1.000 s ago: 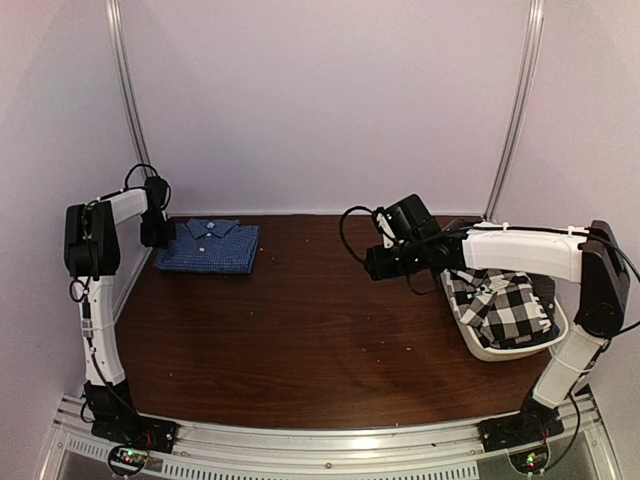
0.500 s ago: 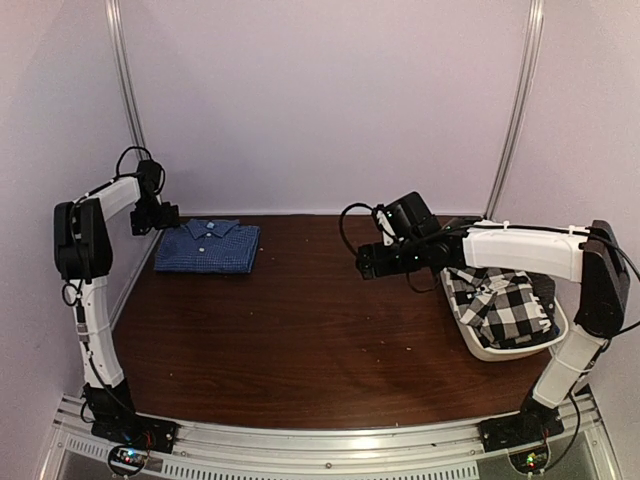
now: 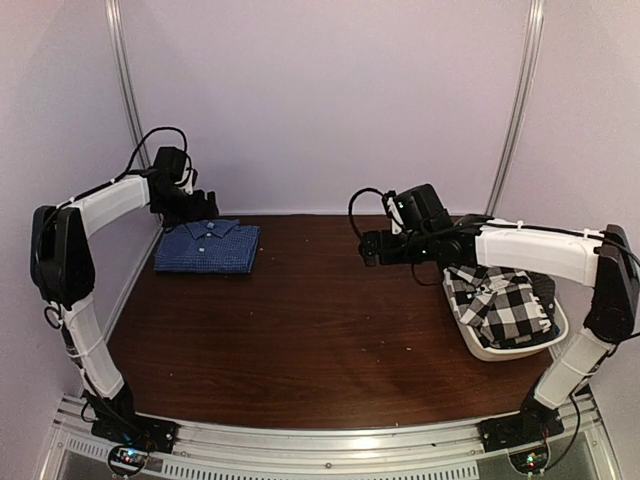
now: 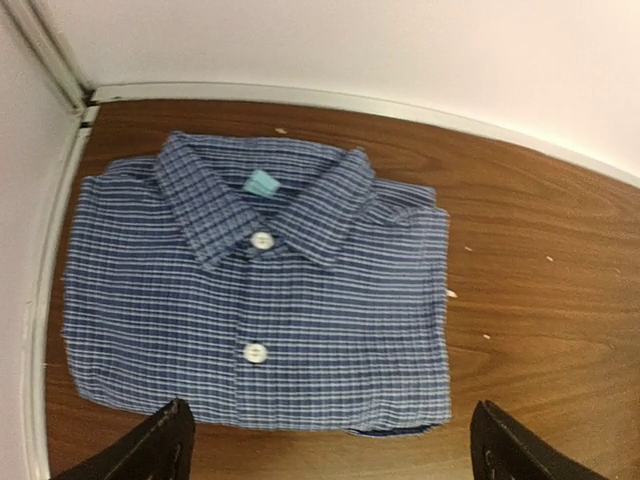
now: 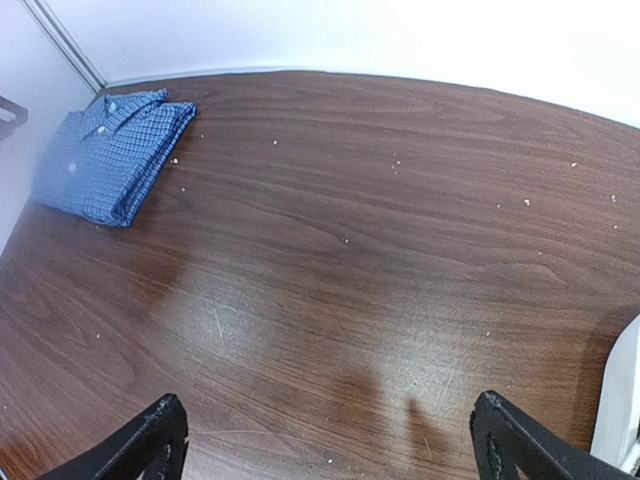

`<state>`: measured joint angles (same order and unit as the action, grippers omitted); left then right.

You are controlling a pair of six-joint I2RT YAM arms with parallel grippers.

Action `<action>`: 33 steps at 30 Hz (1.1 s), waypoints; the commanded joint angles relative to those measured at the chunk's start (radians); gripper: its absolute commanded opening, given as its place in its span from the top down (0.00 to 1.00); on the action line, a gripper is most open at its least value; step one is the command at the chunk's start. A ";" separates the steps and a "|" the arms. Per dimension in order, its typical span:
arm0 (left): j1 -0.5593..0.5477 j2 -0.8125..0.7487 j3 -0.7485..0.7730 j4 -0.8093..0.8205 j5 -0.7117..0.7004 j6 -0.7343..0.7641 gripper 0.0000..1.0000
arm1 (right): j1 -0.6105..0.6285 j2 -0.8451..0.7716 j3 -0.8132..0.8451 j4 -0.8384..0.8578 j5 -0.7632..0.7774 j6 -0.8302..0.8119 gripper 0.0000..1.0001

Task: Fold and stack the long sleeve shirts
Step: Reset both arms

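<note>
Holds left gripper high over folded blue shirt at far-left corner of table, jaws spread, empty; stretches right gripper leftward above table, likewise spread, empty; shows black-and-white shirt crumpled in tub at right edge

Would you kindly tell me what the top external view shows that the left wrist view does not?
Only the top external view shows the black-and-white checked shirt heaped in the white tub. The left wrist view shows more clearly the pale blue neck label and the fine gingham check. Both show the folded blue shirt on the wooden table.
</note>
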<state>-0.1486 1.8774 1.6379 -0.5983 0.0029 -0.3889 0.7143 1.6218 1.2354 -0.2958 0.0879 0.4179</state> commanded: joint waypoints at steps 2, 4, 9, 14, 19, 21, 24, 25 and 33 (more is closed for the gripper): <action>-0.127 -0.102 -0.078 0.134 0.080 -0.034 0.02 | -0.009 -0.075 -0.032 0.064 0.055 0.020 0.00; -0.184 -0.129 -0.106 0.164 0.083 -0.042 0.02 | -0.011 -0.098 -0.043 0.072 0.067 0.024 0.00; -0.324 -0.195 -0.194 0.267 0.077 -0.071 0.02 | -0.015 -0.170 -0.093 0.114 0.089 0.041 0.00; -0.439 -0.250 -0.262 0.344 0.050 -0.076 0.02 | -0.015 -0.255 -0.166 0.162 0.096 0.054 0.00; -0.495 -0.287 -0.342 0.418 0.068 -0.091 0.02 | -0.015 -0.311 -0.214 0.190 0.100 0.062 0.00; -0.508 -0.296 -0.370 0.445 0.073 -0.099 0.02 | -0.015 -0.334 -0.239 0.215 0.097 0.061 0.00; -0.517 -0.305 -0.401 0.461 0.071 -0.103 0.02 | -0.015 -0.354 -0.263 0.230 0.095 0.058 0.00; -0.517 -0.308 -0.408 0.463 0.070 -0.104 0.02 | -0.015 -0.356 -0.264 0.228 0.095 0.054 0.00; -0.517 -0.320 -0.428 0.493 0.069 -0.100 0.02 | -0.015 -0.351 -0.251 0.200 0.125 0.032 0.00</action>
<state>-0.6613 1.5948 1.2129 -0.1822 0.0681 -0.4847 0.7044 1.2881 0.9817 -0.1001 0.1680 0.4671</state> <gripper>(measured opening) 0.976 0.997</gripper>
